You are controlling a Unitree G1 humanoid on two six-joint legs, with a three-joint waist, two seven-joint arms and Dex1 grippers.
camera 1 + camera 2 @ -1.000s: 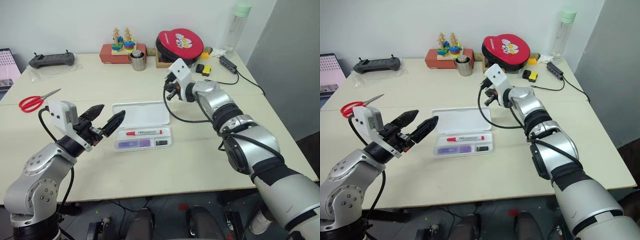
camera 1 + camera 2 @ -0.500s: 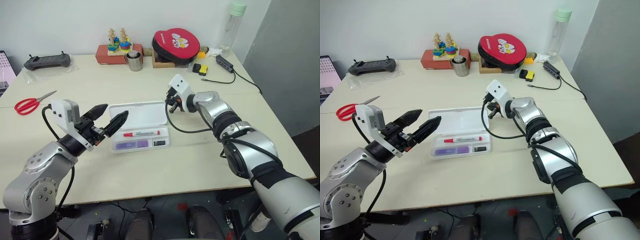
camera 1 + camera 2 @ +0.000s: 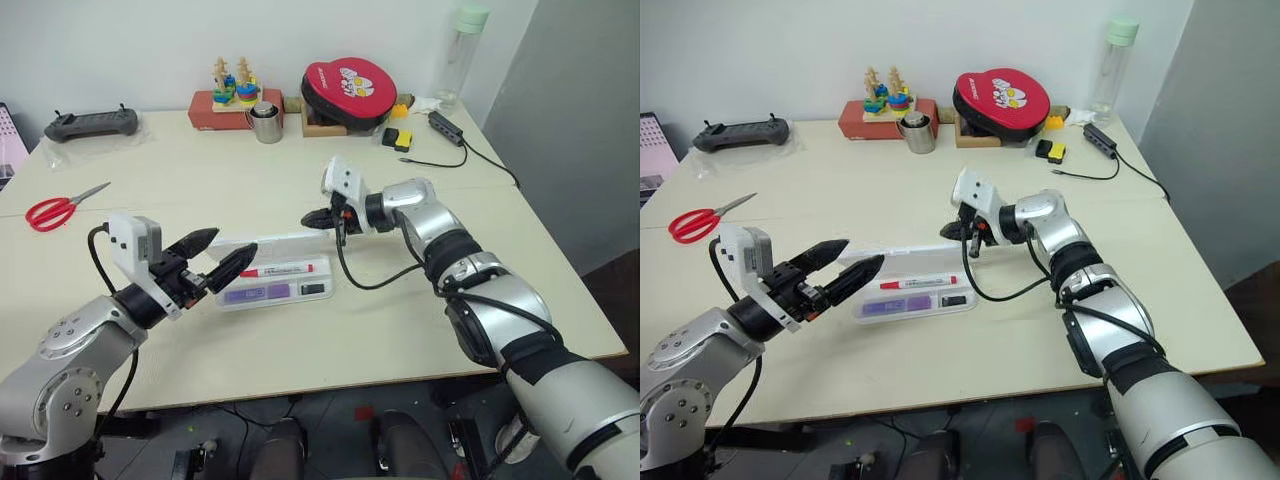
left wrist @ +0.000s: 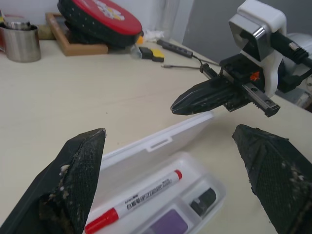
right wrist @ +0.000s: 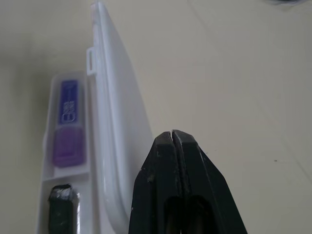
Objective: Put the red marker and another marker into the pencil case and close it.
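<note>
The white pencil case (image 3: 322, 279) sits open mid-table, its hinged lid (image 4: 161, 141) tipped partly up from the table. Inside lie the red marker (image 3: 280, 269), the purple marker (image 3: 248, 293) and a small black piece (image 3: 313, 289). My right gripper (image 3: 309, 218) is shut with nothing in it, pointing left, its tip at the lid's far edge near the right end; the right wrist view shows the lid (image 5: 117, 146) just beside the tip (image 5: 171, 134). At the case's left end my left gripper (image 3: 222, 254) hovers open and level, touching nothing.
Red-handled scissors (image 3: 55, 208) lie at the far left. Along the back edge stand a black controller (image 3: 90, 122), a wooden stacking toy (image 3: 232, 95), a metal cup (image 3: 265, 123), a red round case (image 3: 352, 85), a bottle (image 3: 455, 55) and a cabled hub (image 3: 445, 125).
My right gripper swung left and down, from above the table to the lid's far edge. The lid, flat before, now stands tipped up. The left gripper moved slightly down. The camera shifted.
</note>
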